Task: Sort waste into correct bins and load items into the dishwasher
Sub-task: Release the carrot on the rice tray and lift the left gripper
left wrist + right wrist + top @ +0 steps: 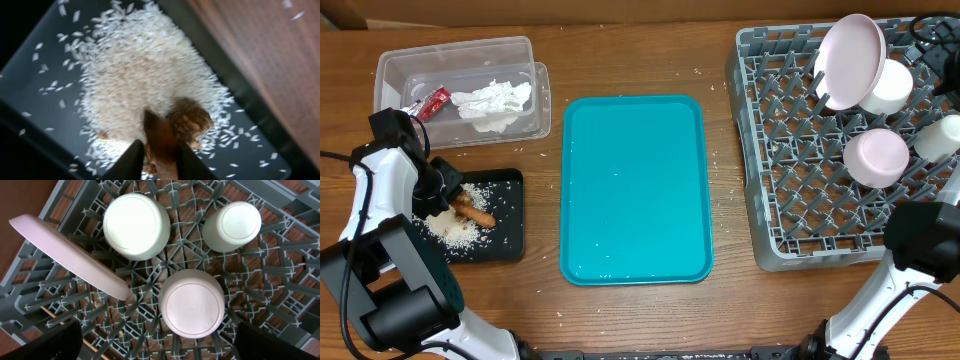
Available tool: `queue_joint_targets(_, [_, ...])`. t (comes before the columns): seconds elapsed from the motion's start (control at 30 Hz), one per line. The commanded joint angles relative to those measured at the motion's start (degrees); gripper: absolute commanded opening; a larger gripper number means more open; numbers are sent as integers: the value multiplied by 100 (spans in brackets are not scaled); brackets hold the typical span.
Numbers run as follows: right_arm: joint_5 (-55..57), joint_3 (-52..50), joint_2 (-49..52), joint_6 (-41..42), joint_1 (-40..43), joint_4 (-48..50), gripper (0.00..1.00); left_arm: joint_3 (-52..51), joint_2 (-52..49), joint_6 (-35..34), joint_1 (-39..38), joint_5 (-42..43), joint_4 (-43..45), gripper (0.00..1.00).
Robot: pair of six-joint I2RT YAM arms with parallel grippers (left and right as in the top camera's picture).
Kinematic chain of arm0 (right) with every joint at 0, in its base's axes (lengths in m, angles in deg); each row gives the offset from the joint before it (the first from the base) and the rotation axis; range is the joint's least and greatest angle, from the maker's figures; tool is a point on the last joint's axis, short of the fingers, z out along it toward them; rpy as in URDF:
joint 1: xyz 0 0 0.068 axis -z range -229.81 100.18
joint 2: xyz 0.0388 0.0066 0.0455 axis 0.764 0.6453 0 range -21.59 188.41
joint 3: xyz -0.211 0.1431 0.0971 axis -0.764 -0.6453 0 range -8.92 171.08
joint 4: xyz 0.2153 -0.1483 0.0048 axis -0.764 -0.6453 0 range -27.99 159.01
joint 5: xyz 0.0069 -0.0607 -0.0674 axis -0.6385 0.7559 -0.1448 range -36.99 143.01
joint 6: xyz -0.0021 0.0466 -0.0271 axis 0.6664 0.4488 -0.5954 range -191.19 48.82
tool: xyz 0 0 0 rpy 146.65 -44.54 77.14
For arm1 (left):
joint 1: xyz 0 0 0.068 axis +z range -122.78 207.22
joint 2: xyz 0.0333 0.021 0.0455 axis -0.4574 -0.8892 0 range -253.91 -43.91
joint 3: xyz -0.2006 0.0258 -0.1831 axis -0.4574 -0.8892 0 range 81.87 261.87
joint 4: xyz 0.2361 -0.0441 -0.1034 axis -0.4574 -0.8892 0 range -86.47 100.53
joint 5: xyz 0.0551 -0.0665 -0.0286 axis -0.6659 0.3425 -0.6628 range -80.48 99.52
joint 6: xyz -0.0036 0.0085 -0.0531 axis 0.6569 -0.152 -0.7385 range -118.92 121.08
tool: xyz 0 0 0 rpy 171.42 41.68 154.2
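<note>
Left wrist shows brown, tapered food scrap (160,139) atop white rice (135,65).

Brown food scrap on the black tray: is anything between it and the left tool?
Nothing visible does. The left tool is closed on the brown food scrap, a finger on each side, above loose white rice in the black rectangular tray.
</note>
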Motion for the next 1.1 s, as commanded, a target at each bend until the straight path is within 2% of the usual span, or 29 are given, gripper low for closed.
queue_joint_targets(0.0, [-7, 133, -177, -9, 11, 31, 100, -26, 122, 105, 7, -396, -109, 20])
queue_joint_targets(0.03, [-7, 133, -177, -9, 11, 31, 100, -26, 122, 103, 7, -415, -136, 20])
queue_joint_targets(0.1, [-7, 133, -177, -9, 11, 28, 100, -24, 129, 55, 7, -431, -216, 29])
queue_joint_targets(0.13, [-7, 133, -177, -9, 11, 28, 100, -22, 131, 35, 7, -431, -258, 30])
queue_joint_targets(0.23, [-7, 133, -177, -9, 11, 28, 100, 33, 131, -13, 11, -505, -424, 30])
queue_joint_targets(0.47, [-7, 133, -177, -9, 11, 28, 100, 542, 219, -262, 11, -1241, -1045, 29])
queue_joint_targets(0.7, [-7, 133, -177, -9, 11, 28, 100, 1130, 240, -393, 15, -1239, -1475, 30])
queue_joint_targets(0.87, [-7, 133, -177, -9, 11, 28, 100, 1209, 238, -358, 15, -916, -1510, 35])
queue_joint_targets(0.97, [-7, 133, -177, -9, 11, 28, 100, 1189, 223, -166, 9, -380, -1502, 41])
queue_joint_targets(1.07, [-7, 133, -177, -9, 11, 28, 100, 1045, 212, -125, -2, -313, -1384, 33])
